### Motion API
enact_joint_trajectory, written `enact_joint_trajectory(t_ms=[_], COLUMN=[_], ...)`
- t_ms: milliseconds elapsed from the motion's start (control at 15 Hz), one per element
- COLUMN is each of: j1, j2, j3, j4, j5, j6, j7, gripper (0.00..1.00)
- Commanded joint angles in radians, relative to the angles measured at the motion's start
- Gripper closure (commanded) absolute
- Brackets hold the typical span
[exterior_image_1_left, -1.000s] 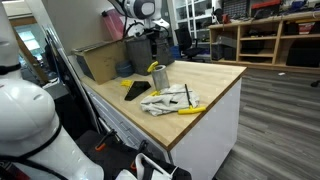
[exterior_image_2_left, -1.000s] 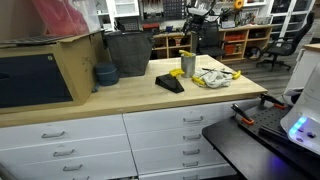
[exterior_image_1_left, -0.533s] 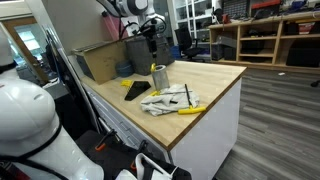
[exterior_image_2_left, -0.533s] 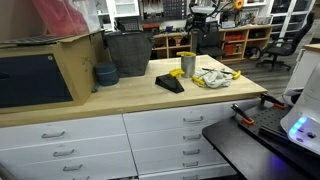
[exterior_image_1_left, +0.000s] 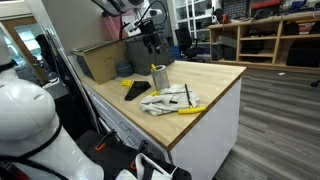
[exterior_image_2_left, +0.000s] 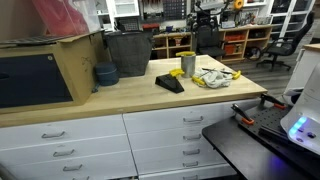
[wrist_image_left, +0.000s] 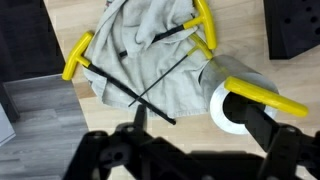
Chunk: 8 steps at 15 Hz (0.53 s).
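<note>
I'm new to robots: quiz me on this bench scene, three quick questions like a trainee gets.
1. True or false: the end effector is gripping the metal cup.
2. The tool handles on the grey cloth are: A red, B yellow, C blue?
3. Fill in: the end effector's jaws stand ____.
Key: 1 false; 2 B; 3 open.

Bare countertop (exterior_image_1_left: 212, 75) beyond cup (exterior_image_1_left: 158, 76) open; cloth (exterior_image_1_left: 166, 99), yellow-handled tools (exterior_image_1_left: 188, 109), bin (exterior_image_1_left: 133, 52) crowd rest
</note>
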Motion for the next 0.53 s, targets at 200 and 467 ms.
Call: enact_joint_trajectory(t_ms=[200, 467], j1=[0.0, -0.002], j2=[0.001, 0.005], j3=[0.033, 0.031], j4=[0.001, 0.001], j5=[-0.011, -0.011], j6=[-0.003, -0.003], j7=[-0.087, -0.084], gripper=[0.0, 0.0])
